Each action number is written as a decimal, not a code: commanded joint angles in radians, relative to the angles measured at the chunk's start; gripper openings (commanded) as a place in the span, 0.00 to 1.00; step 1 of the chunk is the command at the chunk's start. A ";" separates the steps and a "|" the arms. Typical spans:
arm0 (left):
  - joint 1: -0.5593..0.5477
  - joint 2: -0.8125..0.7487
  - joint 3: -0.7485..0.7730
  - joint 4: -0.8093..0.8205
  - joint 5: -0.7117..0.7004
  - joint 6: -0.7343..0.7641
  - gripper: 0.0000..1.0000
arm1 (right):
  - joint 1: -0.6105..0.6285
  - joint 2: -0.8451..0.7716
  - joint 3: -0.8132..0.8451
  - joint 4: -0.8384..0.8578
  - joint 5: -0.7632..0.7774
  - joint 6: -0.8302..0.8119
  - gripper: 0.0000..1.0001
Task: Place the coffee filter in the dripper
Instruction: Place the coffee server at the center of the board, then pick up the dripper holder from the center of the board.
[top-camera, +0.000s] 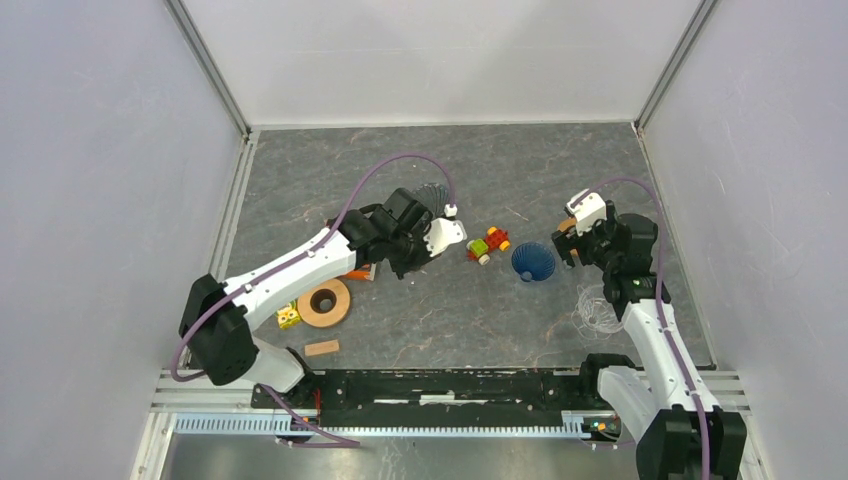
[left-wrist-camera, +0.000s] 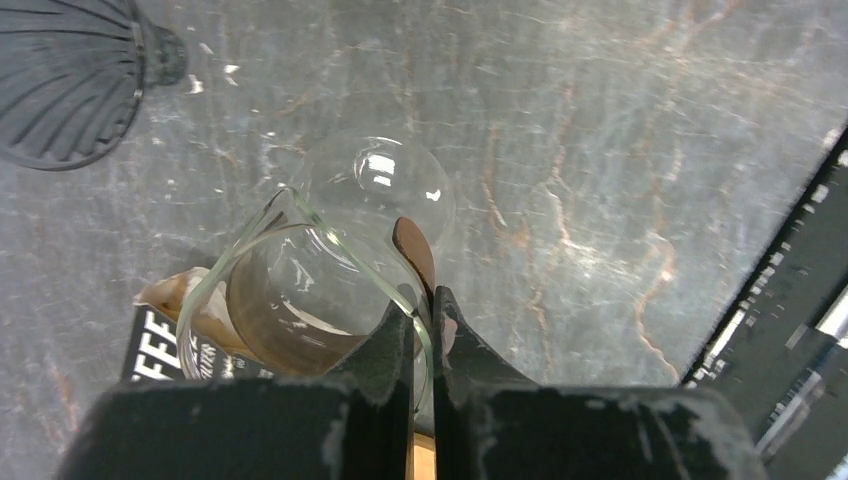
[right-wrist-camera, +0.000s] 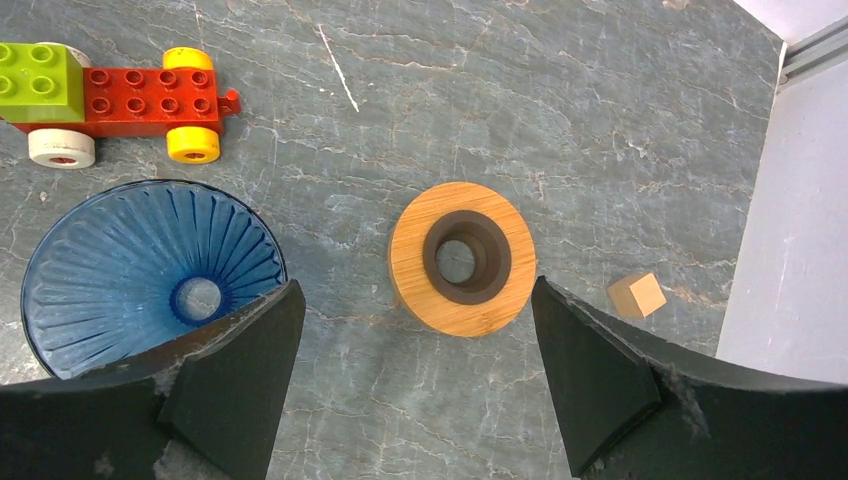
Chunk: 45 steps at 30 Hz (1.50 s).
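My left gripper (left-wrist-camera: 425, 300) is shut on the rim of a clear glass jug (left-wrist-camera: 375, 195) with a brown band. Behind the glass, a tan paper edge that looks like the coffee filter (left-wrist-camera: 172, 292) lies on a black printed pack (left-wrist-camera: 150, 350). A dark ribbed dripper (left-wrist-camera: 60, 80) stands at the top left there, just behind the left gripper (top-camera: 408, 262) in the top view (top-camera: 432, 195). My right gripper (right-wrist-camera: 410, 300) hangs open over a wooden ring, beside a blue dripper (right-wrist-camera: 150, 270). From above, that gripper (top-camera: 572, 250) is beside the blue dripper (top-camera: 533, 262).
A clear dripper (top-camera: 600, 308) stands near the right arm. A toy brick car (top-camera: 488, 244) sits mid-table. A second wooden ring (top-camera: 324, 302), a yellow block (top-camera: 288, 317) and a wood piece (top-camera: 322, 348) lie front left. A small wooden cube (right-wrist-camera: 637, 295) lies by the right wall.
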 joint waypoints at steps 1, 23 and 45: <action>0.001 0.015 -0.004 0.134 -0.081 0.048 0.02 | -0.007 0.006 0.003 0.034 -0.006 0.009 0.91; 0.005 0.116 0.051 0.074 -0.130 0.036 0.41 | -0.009 0.014 0.005 0.026 -0.027 -0.009 0.92; 0.132 -0.168 0.122 0.035 -0.083 -0.101 1.00 | -0.009 0.206 0.200 -0.101 0.284 -0.068 0.87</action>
